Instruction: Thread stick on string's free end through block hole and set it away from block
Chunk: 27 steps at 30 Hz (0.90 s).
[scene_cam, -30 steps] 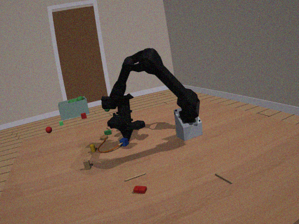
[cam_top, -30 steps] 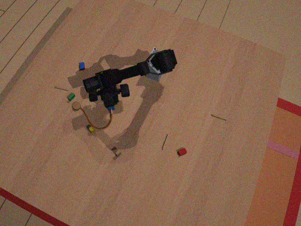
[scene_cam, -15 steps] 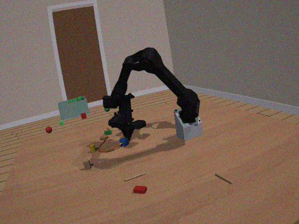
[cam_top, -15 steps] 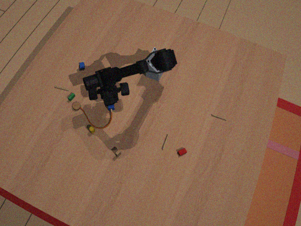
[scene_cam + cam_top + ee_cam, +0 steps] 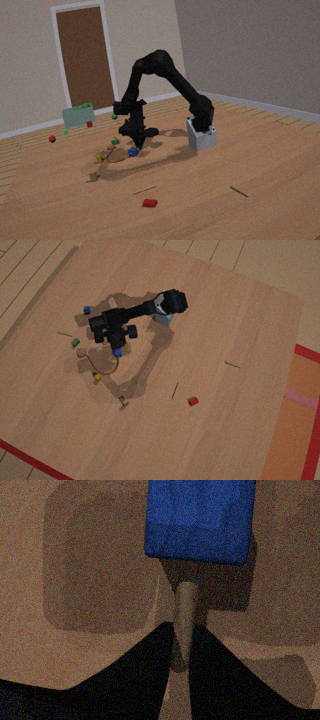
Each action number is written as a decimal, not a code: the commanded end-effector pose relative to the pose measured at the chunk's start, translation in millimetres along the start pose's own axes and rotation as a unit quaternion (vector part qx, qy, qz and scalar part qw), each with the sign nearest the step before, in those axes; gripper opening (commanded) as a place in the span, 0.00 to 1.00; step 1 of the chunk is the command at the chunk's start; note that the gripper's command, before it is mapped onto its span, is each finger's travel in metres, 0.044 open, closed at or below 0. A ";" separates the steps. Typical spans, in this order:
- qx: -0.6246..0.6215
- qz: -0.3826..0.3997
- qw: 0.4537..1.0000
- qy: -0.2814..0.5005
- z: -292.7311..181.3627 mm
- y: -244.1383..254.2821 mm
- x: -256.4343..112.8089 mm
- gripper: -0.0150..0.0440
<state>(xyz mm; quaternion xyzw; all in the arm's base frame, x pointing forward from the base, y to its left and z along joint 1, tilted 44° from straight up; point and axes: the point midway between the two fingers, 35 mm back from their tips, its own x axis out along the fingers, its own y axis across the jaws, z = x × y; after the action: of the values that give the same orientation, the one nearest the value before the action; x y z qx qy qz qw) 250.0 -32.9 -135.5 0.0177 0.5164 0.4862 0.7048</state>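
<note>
The blue block (image 5: 117, 352) (image 5: 132, 152) (image 5: 200, 520) stands on the table. The round wooden button (image 5: 81, 352) (image 5: 111, 147) lies left of it in the top view. The orange string (image 5: 104, 374) (image 5: 115, 161) curves from the button to the block's side facing away from the arm. My gripper (image 5: 140, 148) (image 5: 182, 633) is low on the block's other side, shut on the stick (image 5: 185, 610). In the wrist view the stick's rounded end shows just below the block, with dark shadow between. I cannot tell whether any of it or the string is inside the hole; the top and exterior views hide the stick.
A yellow cylinder (image 5: 97, 377) (image 5: 98, 158) lies near the string's bend, a green piece (image 5: 75, 342) (image 5: 115, 141) near the button. Also on the table are another blue piece (image 5: 86, 310), a small wooden piece (image 5: 125, 404), a red piece (image 5: 193, 401) and loose sticks (image 5: 175, 390).
</note>
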 end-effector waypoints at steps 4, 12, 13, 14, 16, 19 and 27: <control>0.000 0.000 1.000 0.002 -9.4 2.2 0.1 0.25; 0.000 -0.003 1.000 0.002 -18.4 2.0 -1.0 0.25; 0.000 -0.003 1.000 0.002 -19.5 2.0 -1.2 0.25; 0.000 -0.003 1.000 0.002 -20.7 2.0 -1.3 0.25; 0.000 -0.004 1.000 0.002 -23.0 1.9 -1.6 0.25; 0.000 -0.005 1.000 0.002 -26.6 1.8 -2.1 0.25; 0.000 -0.006 1.000 0.003 -36.2 1.4 -3.3 0.25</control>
<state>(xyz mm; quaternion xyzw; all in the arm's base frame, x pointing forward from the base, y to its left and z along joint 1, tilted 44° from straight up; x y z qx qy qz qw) 226.3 -50.0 -147.5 0.0146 0.5178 0.4813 0.7071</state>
